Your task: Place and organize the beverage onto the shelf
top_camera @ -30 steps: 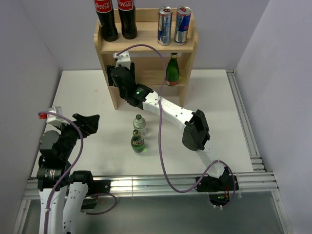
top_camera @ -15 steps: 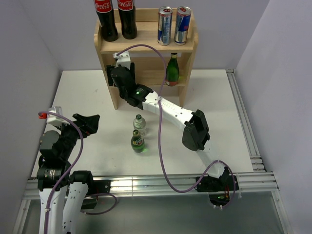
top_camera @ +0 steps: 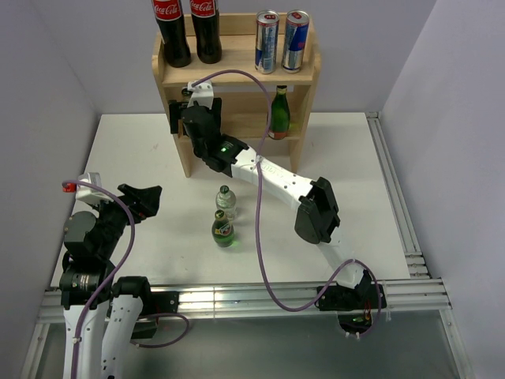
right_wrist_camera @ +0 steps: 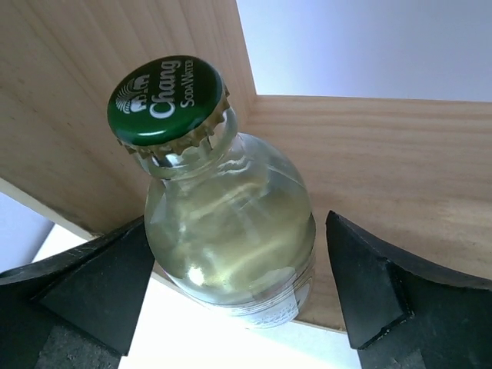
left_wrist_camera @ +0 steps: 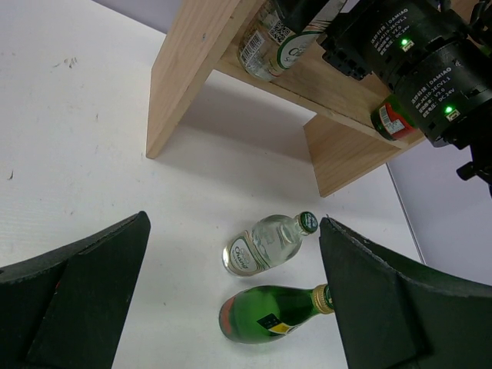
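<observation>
Right pincer (right_wrist_camera: pixel 238 231) reached into shelf (top_camera: pixel 237 76), lower tier, left end; fingers spread wide, clear of glass on both sides, gripping nothing; shelved clear bottle (right_wrist_camera: pixel 227 200) upright between them, close by left side panel; judged set there to keep like with like and leave row space toward shelved green bottle (top_camera: pixel 278 113) at right end. Two cans (top_camera: pixel 267 41) paired at top tier's right end. Loose clear bottle (top_camera: pixel 226 201) and loose green bottle (top_camera: pixel 223 229) upright mid-worktop (top_camera: pixel 355 174), not yet shelved. Left pincer (left_wrist_camera: pixel 234 227) wide open, empty, near worktop's left edge; judged idle.
</observation>
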Tool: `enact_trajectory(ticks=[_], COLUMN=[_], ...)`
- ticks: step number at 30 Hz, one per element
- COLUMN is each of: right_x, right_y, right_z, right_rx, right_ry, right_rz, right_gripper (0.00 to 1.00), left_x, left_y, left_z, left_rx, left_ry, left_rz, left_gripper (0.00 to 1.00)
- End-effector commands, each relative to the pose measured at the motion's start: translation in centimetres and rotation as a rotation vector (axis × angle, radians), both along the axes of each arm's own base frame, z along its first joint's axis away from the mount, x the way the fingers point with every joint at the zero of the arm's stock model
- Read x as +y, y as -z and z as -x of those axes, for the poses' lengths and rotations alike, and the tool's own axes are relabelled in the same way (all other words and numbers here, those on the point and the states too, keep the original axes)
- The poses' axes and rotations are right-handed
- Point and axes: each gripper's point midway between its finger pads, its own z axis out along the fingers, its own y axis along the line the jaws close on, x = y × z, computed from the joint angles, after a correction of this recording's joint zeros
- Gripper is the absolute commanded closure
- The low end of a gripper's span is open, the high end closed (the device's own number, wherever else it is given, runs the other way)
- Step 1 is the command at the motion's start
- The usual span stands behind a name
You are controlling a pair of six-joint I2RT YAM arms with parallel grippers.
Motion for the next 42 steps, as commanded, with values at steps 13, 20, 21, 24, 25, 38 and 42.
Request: enact_trajectory(ticks=[13,20,21,24,25,38,42], right_x=[-0.6,-0.4,-0.3,-0.2,-0.2,-2.6,-3.6], right_y=[-0.5,-1.0,-1.0,-1.1,-0.7,-2.2,-1.9], right_z=[1.4,3.2,3.4,4.2,4.3,9.8,12.5], right_rx=[-0.013,-0.023,-0.023,-0.022,-0.017,-0.024,-0.019], right_ry=[0.005,-0.017,-0.020,-0.032,-0.032,-0.034,-0.035], right_rz=[-0.034,-0.040,-0.042,-0.042,-0.033,-0.064,-0.054], right_gripper=[0.00,0.00,0.00,0.00,0.00,0.00,0.00], left_x=[0.0,0.0,0.0,0.0,0.0,0.2,0.2], left_y=[-1.2,-1.2,-1.2,-1.2,-1.1,-1.1,-1.0], left_z=[0.1,0.1,0.1,0.1,0.1,0.0,-0.1], left_rx=[-0.062,-0.062,-0.062,-0.062,-0.061,-0.054,-0.053], left_ry=[0.010,0.008,0.008,0.007,0.007,-0.002,-0.003], left_rz=[-0.023,-0.024,-0.024,-0.022,-0.022,-0.023,-0.021], left_gripper=[0.01,0.01,0.01,0.01,0.01,0.01,0.01])
